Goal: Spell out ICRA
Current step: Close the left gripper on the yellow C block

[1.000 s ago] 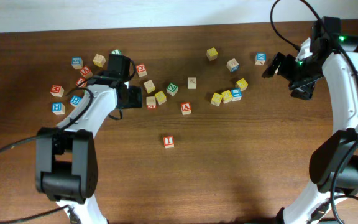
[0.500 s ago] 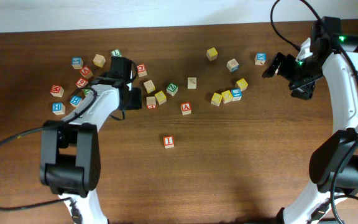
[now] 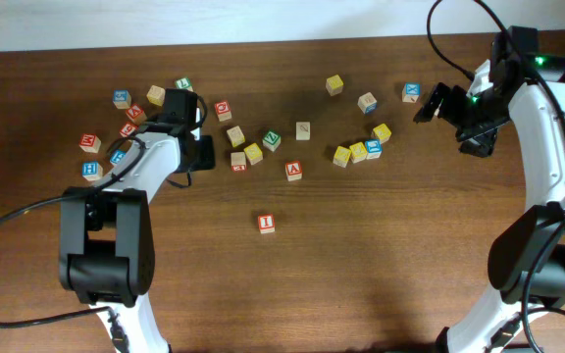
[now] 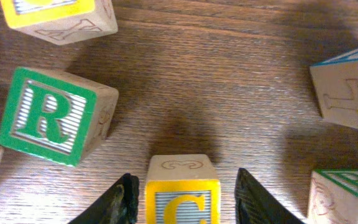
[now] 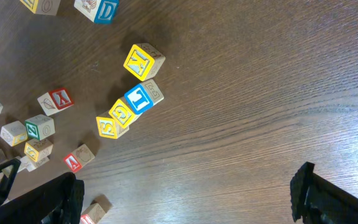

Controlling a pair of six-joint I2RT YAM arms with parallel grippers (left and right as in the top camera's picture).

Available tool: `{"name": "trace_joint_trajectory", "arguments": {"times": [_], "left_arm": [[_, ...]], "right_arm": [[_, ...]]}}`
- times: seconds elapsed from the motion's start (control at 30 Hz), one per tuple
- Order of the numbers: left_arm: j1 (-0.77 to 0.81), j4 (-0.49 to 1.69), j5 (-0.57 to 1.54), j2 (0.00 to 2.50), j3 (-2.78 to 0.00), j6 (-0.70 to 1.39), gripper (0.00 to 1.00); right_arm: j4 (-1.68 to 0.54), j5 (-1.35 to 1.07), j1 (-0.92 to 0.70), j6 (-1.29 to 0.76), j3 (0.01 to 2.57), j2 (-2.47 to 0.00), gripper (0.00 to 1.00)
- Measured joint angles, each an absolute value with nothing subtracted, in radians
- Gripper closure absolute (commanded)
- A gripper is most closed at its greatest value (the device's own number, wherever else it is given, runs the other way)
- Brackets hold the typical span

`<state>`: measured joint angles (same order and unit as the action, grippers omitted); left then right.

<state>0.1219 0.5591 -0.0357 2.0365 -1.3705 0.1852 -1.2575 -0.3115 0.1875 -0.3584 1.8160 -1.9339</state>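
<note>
In the left wrist view the yellow C cube stands on the table between my left gripper's fingers, with a small gap on each side. The left gripper is partly open; in the overhead view it hides the C cube. The green R cube sits just left of it. The red I cube lies alone toward the front. The red A cube lies mid-table and also shows in the right wrist view. My right gripper is wide open and empty at the back right.
Loose cubes surround the left gripper: a yellow-topped one, a blue-topped L and a green-topped one. A row of yellow and blue cubes lies right of centre, with more cubes at the far left.
My left gripper has come down a little and partly closed. The right arm and the visible cubes have not moved.
</note>
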Motion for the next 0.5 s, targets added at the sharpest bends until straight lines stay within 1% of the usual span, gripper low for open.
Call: {"name": "trace_joint_trajectory", "arguments": {"times": [0.03, 0.13, 0.2, 0.33, 0.47, 0.5], "left_arm": [[0.122, 0.558, -0.027, 2.037, -1.37, 0.183, 0.62], [0.122, 0.557, -0.022, 2.037, -1.37, 0.183, 0.62], [0.122, 0.556, -0.022, 2.037, -1.37, 0.183, 0.64], [0.122, 0.556, -0.022, 2.037, -1.37, 0.183, 0.6], [0.122, 0.556, -0.039, 2.037, -1.37, 0.183, 0.7], [0.122, 0.556, -0.041, 2.037, -1.37, 0.182, 0.71]], "right_arm": [[-1.258, -0.311, 0.187, -0.358, 1.816, -1.934, 0.02], [-1.258, -0.311, 0.187, -0.358, 1.816, -1.934, 0.02], [-1.258, -0.311, 0.187, -0.358, 1.816, -1.934, 0.02], [-1.258, -0.311, 0.187, -0.359, 1.816, -1.934, 0.02], [-1.258, -0.311, 0.187, -0.358, 1.816, -1.934, 0.02], [-1.258, -0.311, 0.187, -0.358, 1.816, -1.934, 0.02]]}}
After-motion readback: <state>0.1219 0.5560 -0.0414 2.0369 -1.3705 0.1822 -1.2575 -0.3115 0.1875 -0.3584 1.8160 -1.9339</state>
